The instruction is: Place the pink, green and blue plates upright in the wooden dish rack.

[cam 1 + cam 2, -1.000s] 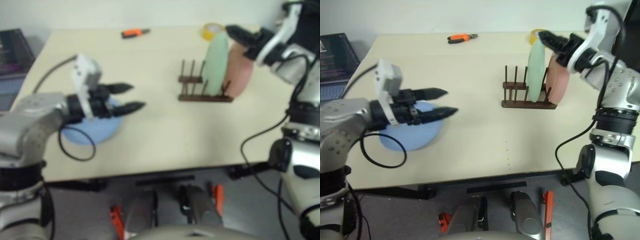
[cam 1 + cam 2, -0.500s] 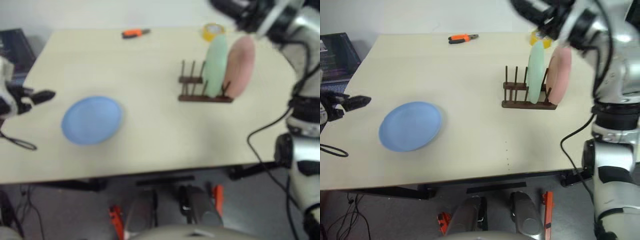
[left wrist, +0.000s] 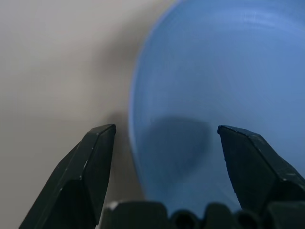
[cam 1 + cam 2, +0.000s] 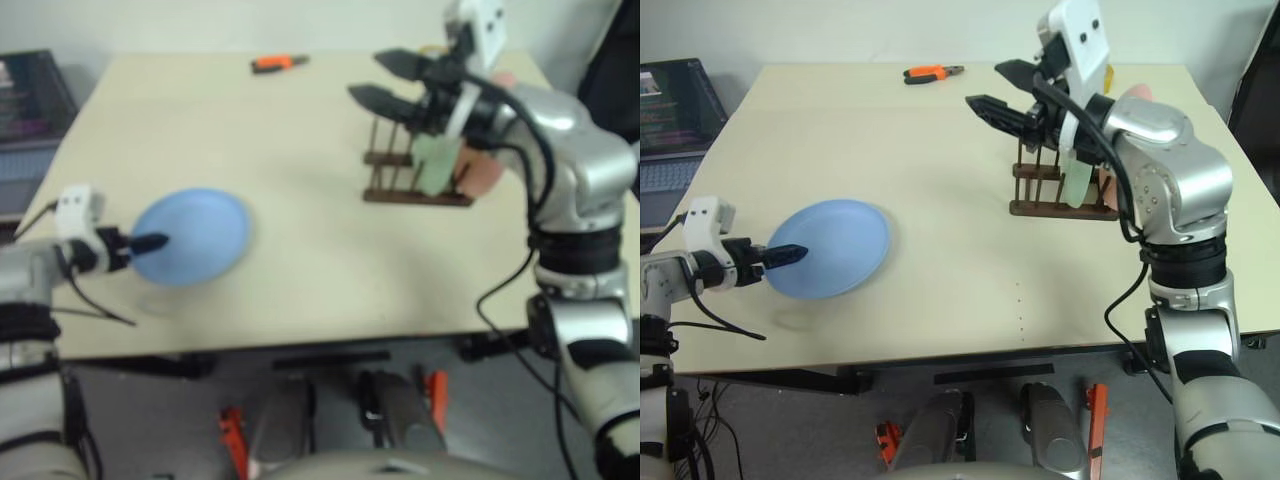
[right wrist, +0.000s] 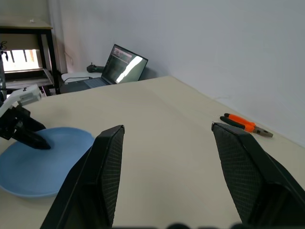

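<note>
The blue plate (image 4: 830,248) is smooth, matt plastic. The green plate (image 4: 1077,180) has the same matt finish. The dish rack (image 4: 1052,190) is dark wood with thin pegs. The table (image 4: 940,170) has a smooth, matt beige top. The gripper fingers (image 3: 93,162) are black, matt plastic.

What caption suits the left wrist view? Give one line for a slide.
Open left gripper straddling the near rim of the blue plate, which lies flat on the table.
</note>
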Tool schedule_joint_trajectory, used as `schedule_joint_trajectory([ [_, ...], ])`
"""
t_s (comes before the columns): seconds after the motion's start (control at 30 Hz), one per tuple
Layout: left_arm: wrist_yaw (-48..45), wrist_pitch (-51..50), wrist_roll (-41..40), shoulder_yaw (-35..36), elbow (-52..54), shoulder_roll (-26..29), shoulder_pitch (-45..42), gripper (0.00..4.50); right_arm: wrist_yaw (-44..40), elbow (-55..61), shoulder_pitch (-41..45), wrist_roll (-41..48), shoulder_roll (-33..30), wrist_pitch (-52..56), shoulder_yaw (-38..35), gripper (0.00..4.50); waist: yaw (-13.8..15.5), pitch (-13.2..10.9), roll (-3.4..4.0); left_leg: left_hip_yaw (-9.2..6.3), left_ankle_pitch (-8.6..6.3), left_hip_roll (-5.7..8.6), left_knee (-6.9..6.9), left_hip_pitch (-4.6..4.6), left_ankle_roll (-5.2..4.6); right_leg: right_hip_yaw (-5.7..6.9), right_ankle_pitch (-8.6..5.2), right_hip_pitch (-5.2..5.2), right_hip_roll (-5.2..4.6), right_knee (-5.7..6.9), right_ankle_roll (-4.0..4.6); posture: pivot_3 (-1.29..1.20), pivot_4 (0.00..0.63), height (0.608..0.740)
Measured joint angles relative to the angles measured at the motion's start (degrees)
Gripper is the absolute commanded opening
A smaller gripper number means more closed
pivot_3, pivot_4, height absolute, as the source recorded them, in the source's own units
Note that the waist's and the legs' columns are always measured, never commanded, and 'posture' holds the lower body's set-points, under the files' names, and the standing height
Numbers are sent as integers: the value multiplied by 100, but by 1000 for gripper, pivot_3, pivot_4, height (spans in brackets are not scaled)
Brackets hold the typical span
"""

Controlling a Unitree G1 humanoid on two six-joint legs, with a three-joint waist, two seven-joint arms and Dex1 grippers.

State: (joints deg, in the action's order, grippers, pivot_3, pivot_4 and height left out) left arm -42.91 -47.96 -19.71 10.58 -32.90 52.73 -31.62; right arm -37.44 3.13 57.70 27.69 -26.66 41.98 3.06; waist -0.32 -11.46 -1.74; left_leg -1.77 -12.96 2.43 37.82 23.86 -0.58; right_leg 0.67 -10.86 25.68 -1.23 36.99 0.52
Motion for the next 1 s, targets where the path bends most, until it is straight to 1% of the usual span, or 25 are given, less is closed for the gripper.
schedule_joint_trajectory([
  [0.1, 185, 49, 88, 48, 159, -107, 79, 3182, 7, 36, -4, -6, 2, 15, 4, 3158, 2, 1, 2, 11, 0, -8, 0, -6, 0, 1, -4, -5, 0, 3, -6, 0, 150, 740],
  [0.13, 251, 51, 90, 105, 209, -136, 118, 2909, 8, 70, -10, -8, 1, 23, 9, 3158, 2, 1, 2, 13, 1, -10, 1, -6, 0, 1, -4, -5, 0, 2, -6, 0, 150, 740],
  [0.2, 336, -57, 76, 171, 359, -174, 163, 2118, -8, 140, -44, -54, -14, 32, 55, 3158, 1, 1, 2, 15, 0, -10, 2, -5, 0, 0, -4, -6, -1, 0, -7, 0, 150, 740],
  [0.33, 486, -351, 16, 286, 637, -269, 145, 714, -262, 286, -207, -190, -100, 13, 326, 3158, 10, 2, -1, 17, 0, -9, 3, 0, 0, 1, -2, -7, -1, -7, -8, 0, 150, 740],
  [0.4, 706, -447, -77, 527, 662, -409, -93, 55, -389, 302, -273, -327, -123, -72, 528, 3158, 40, 1, -2, 14, 0, -9, 8, 2, 0, 5, -2, -6, -1, -5, -10, 0, 150, 740],
  [0.53, 1354, -442, -183, 913, 675, -641, -884, 21, -491, 212, -275, -915, -31, -578, 1087, 3158, 36, 7, -13, 14, 1, -10, 15, 1, 1, 10, 6, -13, 0, -6, -26, 0, 150, 740],
  [0.63, 1660, -378, -131, 924, 762, -683, -1323, 21, -488, -136, -275, -1396, 248, -989, 1551, 3158, 1, 10, -19, 27, 2, -9, 15, -1, 2, 1, 9, -12, 0, -8, -30, 0, 150, 740],
  [0.73, 1883, -244, 229, 441, 1104, -681, -1633, 21, -465, -544, -251, -2049, 592, -1656, 2072, 3158, -17, 10, -20, 30, 2, -9, 6, 0, 3, -4, 24, -6, 2, -7, -3, 0, 150, 740],
  [0.83, 1986, -205, 476, 45, 1455, -702, -1873, 21, -347, -993, -172, -2736, 951, -2426, 2595, 3158, -20, 10, -20, 31, 2, -9, 3, 3, 5, -5, 25, 0, 4, -6, -1, 0, 150, 740],
  [0.87, 2001, -268, 498, -18, 1567, -763, -1989, 21, -283, -1196, -114, -2985, 1112, -2691, 2752, 3158, -20, 10, -20, 30, 2, -9, 4, 3, 5, -5, 25, 0, 4, -6, -1, 0, 150, 740],
  [1.0, 2025, -470, 499, -156, 1978, -954, -2201, 21, -199, -1553, -55, -3527, 1588, -3333, 3109, 3158, -31, 10, -21, 31, 3, -9, 6, 2, 7, -6, 25, -1, 5, -4, -1, 0, 150, 740],
])
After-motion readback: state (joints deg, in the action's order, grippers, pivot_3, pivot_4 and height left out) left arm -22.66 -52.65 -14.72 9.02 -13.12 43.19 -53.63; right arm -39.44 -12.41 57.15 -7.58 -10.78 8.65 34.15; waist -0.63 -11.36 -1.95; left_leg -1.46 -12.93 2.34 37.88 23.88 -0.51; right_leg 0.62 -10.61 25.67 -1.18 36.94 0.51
